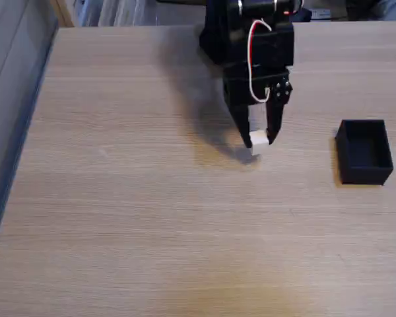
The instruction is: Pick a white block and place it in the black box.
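In the fixed view the hand (pixel 258 140) hangs in the upper middle of the frame, fingers pointing down, closed narrowly on the block (pixel 258 140) pinched between its tips; the block sits at or just above the counter (pixel 119 218), which of the two cannot be told; the box (pixel 363 151) stands open-topped at the right edge, well apart from the hand.

We see a small matte white cube (pixel 258 140) between the tips of a black two-finger gripper (pixel 258 136), which carries a looping red-and-white wire (pixel 252 59). Near the right edge of the pale, wood-grained table (pixel 132 198) sits a matte black open-top box (pixel 364 151).
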You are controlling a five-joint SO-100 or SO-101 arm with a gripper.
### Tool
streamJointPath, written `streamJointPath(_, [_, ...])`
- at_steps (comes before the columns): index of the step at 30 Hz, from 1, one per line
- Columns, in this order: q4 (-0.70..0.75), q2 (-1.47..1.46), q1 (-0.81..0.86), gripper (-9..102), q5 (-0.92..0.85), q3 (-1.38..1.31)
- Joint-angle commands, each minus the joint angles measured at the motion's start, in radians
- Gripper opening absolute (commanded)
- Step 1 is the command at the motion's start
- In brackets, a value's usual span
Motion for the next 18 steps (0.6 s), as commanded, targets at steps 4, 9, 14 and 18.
streamJointPath(4, [0.060, 0.127, -0.170, 0, 0.048, -0.040])
streamJointPath(9, [0.054, 0.067, -0.305, 0, 0.074, -0.133])
streamJointPath(14, [0.049, -0.072, -0.417, 0, 0.095, -0.272])
streamJointPath(18, [0.035, -0.175, -0.472, 0, 0.118, -0.357])
